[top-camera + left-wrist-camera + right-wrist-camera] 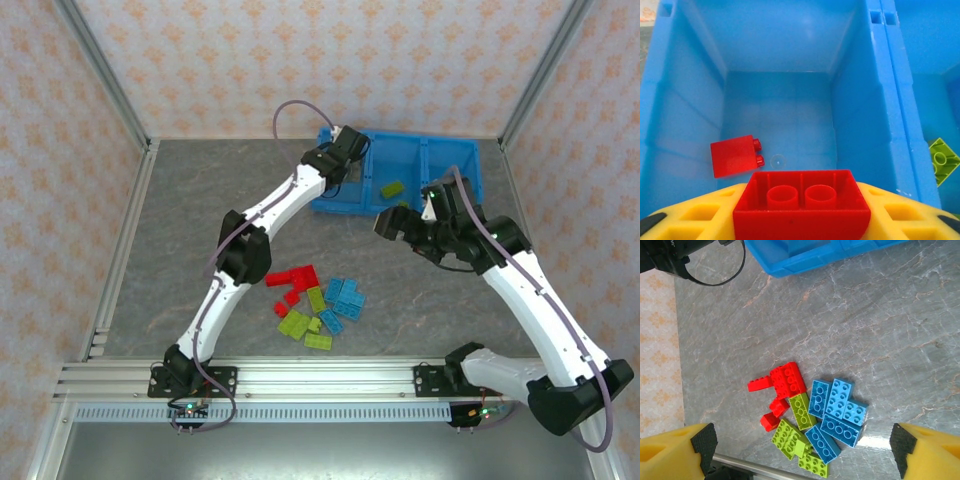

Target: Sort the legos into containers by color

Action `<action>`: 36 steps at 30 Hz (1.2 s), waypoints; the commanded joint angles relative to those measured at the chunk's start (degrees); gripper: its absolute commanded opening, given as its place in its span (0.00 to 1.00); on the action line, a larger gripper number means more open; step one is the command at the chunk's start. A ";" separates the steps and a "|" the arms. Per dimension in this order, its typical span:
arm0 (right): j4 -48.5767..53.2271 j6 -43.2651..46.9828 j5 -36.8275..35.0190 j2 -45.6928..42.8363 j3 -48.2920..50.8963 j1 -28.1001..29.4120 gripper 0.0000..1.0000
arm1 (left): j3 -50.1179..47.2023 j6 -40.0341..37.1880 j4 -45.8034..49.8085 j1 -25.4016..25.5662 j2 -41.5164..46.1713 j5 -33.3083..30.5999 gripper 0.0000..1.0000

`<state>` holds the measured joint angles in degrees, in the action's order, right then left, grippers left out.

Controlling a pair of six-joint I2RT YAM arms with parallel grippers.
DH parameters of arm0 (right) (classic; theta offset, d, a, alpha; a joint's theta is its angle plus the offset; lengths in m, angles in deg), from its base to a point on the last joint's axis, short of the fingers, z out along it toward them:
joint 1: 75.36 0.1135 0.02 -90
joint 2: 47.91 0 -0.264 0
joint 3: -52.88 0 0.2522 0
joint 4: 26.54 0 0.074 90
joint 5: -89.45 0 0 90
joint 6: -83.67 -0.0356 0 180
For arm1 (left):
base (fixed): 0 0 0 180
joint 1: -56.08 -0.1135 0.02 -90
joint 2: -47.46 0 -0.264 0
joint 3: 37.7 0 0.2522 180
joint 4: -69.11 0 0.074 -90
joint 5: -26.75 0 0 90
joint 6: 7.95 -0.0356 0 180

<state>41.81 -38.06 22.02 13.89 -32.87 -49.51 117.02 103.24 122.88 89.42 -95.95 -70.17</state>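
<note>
Grey marbled tabletop (180, 230) walled by peach patterned panels (250, 70) sets the scene; nearest the arm bases lies the loose heap of small studded plastic bricks in red, lime green and light blue (315, 300), yet to be sorted; beyond it the right gripper (397, 222) hovers with its yellow fingers (670, 455) spread wide and nothing between them, near the bright blue translucent plastic bin of three square compartments (452, 165); farthest out, the left gripper (800, 215) hangs over the bin's left compartment (790, 115), pinching a red hollow-bottomed plastic brick (801, 202); a second red brick (735, 156) lies on that compartment's floor, while a lime green brick (942, 161) sits next door in the middle one; the step in hand looks to be the drop, best done by parting the fingers only while the brick is well inside the walls and clear of the divider, then rising straight up so neither finger catches the rim.
</note>
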 commanded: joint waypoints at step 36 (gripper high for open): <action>-8.05 -12.85 -11.65 36.69 -1.13 23.99 0.58 | -102.80 -42.34 -16.51 1.73 106.73 12.33 1.00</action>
<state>34.64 -50.27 13.78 49.19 -31.18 -25.53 17.75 69.12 111.10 91.02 8.37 -59.35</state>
